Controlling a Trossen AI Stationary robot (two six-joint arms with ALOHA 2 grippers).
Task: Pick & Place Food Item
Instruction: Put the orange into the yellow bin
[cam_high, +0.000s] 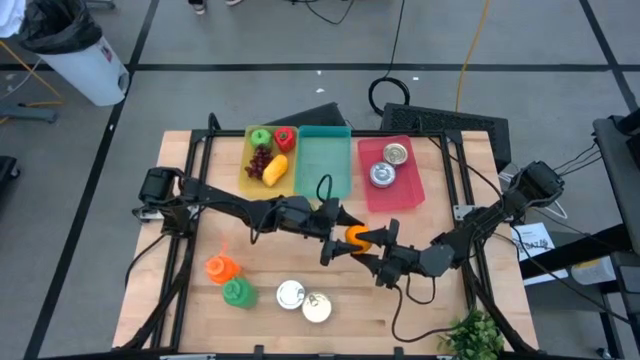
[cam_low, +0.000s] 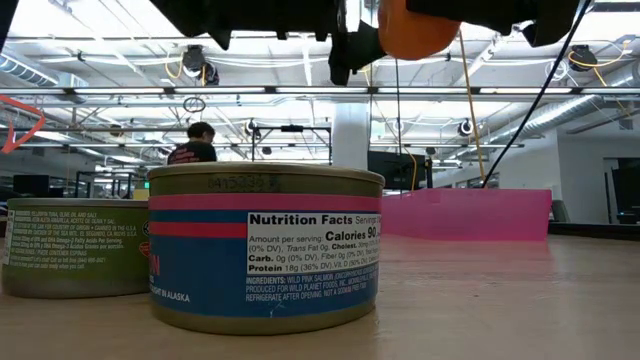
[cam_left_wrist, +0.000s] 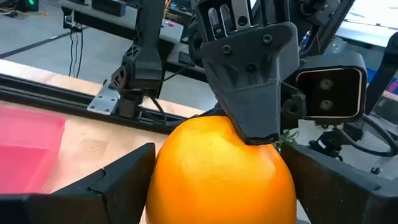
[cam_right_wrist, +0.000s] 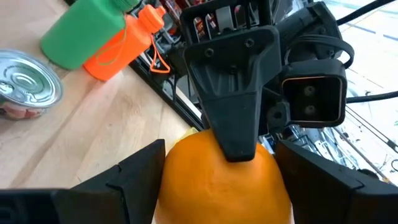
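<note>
The orange (cam_high: 357, 238) is held in the air above the middle of the table (cam_high: 190, 300), clear of the wood, in front of the 3 trays. It is gripped from both sides at once: the left gripper (cam_high: 337, 240) comes in from one side and the right gripper (cam_high: 378, 243) from the other, and each pair of fingers is seen spread wide and pressed against the fruit's skin. In each wrist view, the other arm's finger lies flat on top of the orange.

The step in hand is judged to be a handover between the 2 arms, with the orange not yet placed. Relative to the orange, the yellow tray (cam_high: 268, 160) with the other fruit lies beyond and toward the left arm's side.

Next, 1 pair of fingers must be released and drawn back before the other arm carries the orange away; otherwise the fruit could be pulled or dropped.
</note>
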